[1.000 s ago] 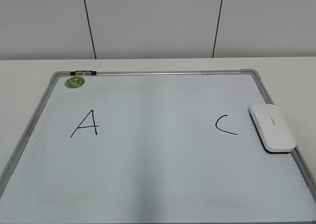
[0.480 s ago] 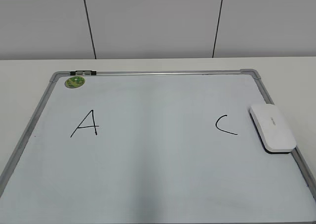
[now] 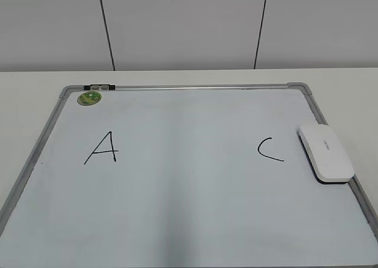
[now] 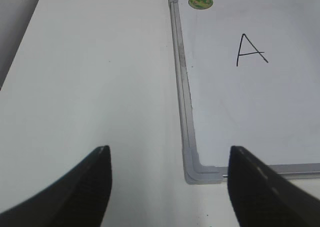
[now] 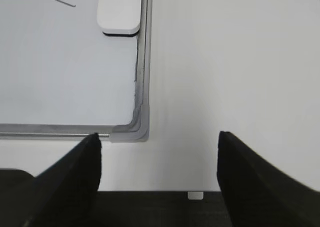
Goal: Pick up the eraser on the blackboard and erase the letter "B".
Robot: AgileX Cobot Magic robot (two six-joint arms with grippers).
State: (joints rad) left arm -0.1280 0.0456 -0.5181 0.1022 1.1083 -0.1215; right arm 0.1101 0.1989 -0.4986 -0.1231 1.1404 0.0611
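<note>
The blackboard, a pale board with a grey frame, lies flat on the table. The white eraser rests on its right edge, beside a black "C"; it also shows in the right wrist view. A black "A" is at the left and shows in the left wrist view. No letter "B" shows anywhere; the middle of the board is blank. My left gripper is open over the board's near-left corner. My right gripper is open near the board's near-right corner. Neither gripper shows in the exterior view.
A round green sticker sits at the board's far-left corner. White table surrounds the board on the left and right. The table's front edge lies just under my right gripper. A grey panelled wall stands behind.
</note>
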